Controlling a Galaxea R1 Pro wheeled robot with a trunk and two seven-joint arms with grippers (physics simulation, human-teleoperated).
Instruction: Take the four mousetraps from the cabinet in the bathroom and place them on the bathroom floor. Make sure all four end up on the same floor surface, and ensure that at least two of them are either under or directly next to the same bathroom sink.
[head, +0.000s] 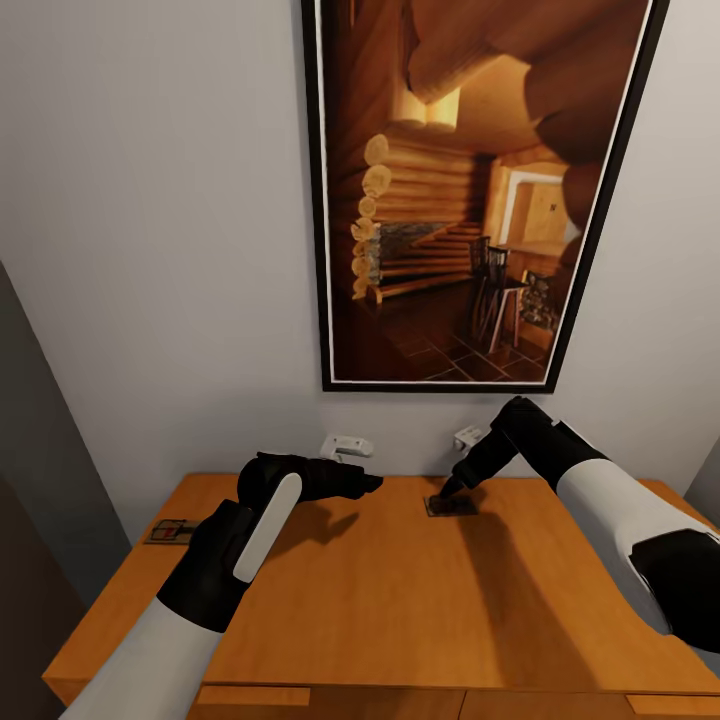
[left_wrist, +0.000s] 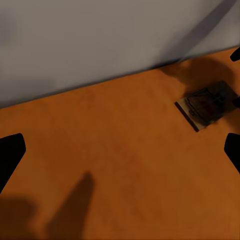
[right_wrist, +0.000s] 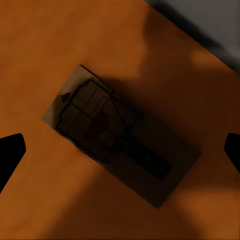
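Right gripper (right_wrist: 120, 150) jaws spread, mousetrap (right_wrist: 120, 132) lying skewed between them (seemingly flat on the cabinet (head: 380, 590)); pinching diagonally could twist it loose.

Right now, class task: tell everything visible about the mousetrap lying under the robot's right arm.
The flat rectangular tan wooden mousetrap lies flat on the smooth orange-brown wooden cabinet top, near the grey wall. Dark wire springs cross its board, with a reddish spot at the middle. Shadow covers much of it. The right gripper hovers just above with jaws spread; nothing visibly touches it except the cabinet top.
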